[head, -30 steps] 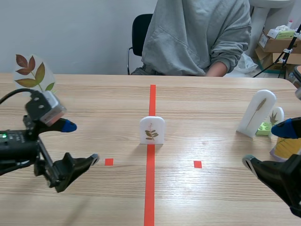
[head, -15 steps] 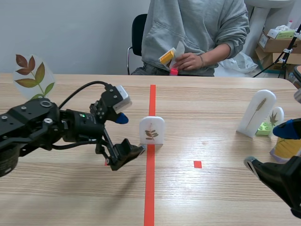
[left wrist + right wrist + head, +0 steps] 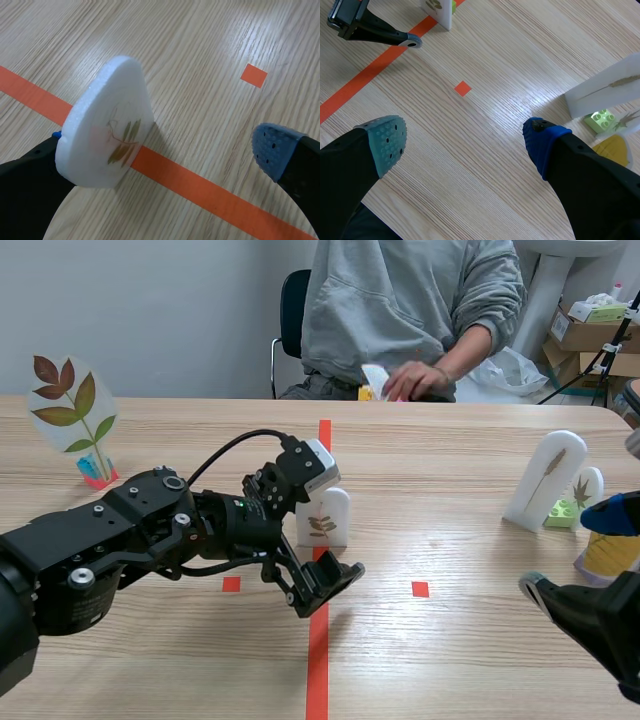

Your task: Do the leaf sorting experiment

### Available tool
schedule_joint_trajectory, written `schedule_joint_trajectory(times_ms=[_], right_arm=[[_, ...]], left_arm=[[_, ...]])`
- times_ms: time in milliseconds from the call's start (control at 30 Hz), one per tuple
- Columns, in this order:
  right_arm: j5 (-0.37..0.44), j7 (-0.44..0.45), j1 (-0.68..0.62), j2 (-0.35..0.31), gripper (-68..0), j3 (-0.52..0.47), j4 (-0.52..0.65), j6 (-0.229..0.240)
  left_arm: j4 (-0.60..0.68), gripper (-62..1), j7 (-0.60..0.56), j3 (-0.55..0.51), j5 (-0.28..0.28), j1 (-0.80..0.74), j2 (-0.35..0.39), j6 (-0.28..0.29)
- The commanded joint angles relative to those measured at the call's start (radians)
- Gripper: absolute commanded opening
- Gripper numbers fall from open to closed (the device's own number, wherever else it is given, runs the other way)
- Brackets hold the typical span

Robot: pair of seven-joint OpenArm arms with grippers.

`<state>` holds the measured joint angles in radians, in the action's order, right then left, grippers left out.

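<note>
Right end effector point(image 3: 462, 142), nearest at the right edge of the counter point(image 3: 450, 660), hangs low with its fingers spread and nothing between them, apparently parked clear of the working area. Left end effector point(image 3: 165, 152), on the arm that enters from the left and extends to the centre line, is likewise open. Its fingers straddle the white foam card point(image 3: 107, 135): one lies close behind the card's back, contact not discernible, and the other is well apart in front of the leaf-bearing face. On closing, this face-to-back straddle would pinch the two flat sides, probably the steadiest hold on a thin upright plate. The card, bearing a small pressed sprig, stands upright on the orange-red centre line, plausibly as the specimen awaiting sorting. Farther off at the right, a tall white card point(image 3: 548, 480) with a slender leaf and a smaller card point(image 3: 590, 485) stand together beside a green brick point(image 3: 562, 513). At the far left a clear leaf panel point(image 3: 68, 400) stands in a small base. These likely mark the two categories. Across the counter a person's hand point(image 3: 415, 380) holds small items.
</note>
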<state>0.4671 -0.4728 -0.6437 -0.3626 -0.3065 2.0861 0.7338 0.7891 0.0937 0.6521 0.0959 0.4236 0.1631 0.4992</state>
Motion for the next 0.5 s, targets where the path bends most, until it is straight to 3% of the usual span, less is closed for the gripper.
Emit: schedule_joint_trajectory(times_ms=[0, 67, 200, 467], right_arm=[[0.004, 0.015, 0.001, -0.011, -19.9, -0.008, 0.001, 0.0], [0.004, 0.015, 0.001, -0.011, -19.9, -0.008, 0.001, 0.0], [0.004, 0.015, 0.001, -0.011, -19.9, -0.008, 0.001, 0.0], [0.004, 0.015, 0.001, -0.011, -19.9, -0.008, 0.001, 0.0]], left_arm=[[0.013, 1.4, -0.014, -0.01, 0.011, 0.009, 0.001, -0.013], [0.013, -1.4, -0.014, -0.01, 0.011, 0.009, 0.002, -0.018], [0.013, -17.7, -0.014, -0.01, 0.011, 0.009, 0.001, -0.018], [0.013, -42.1, -0.035, -0.01, 0.012, 0.009, 0.001, -0.018]])
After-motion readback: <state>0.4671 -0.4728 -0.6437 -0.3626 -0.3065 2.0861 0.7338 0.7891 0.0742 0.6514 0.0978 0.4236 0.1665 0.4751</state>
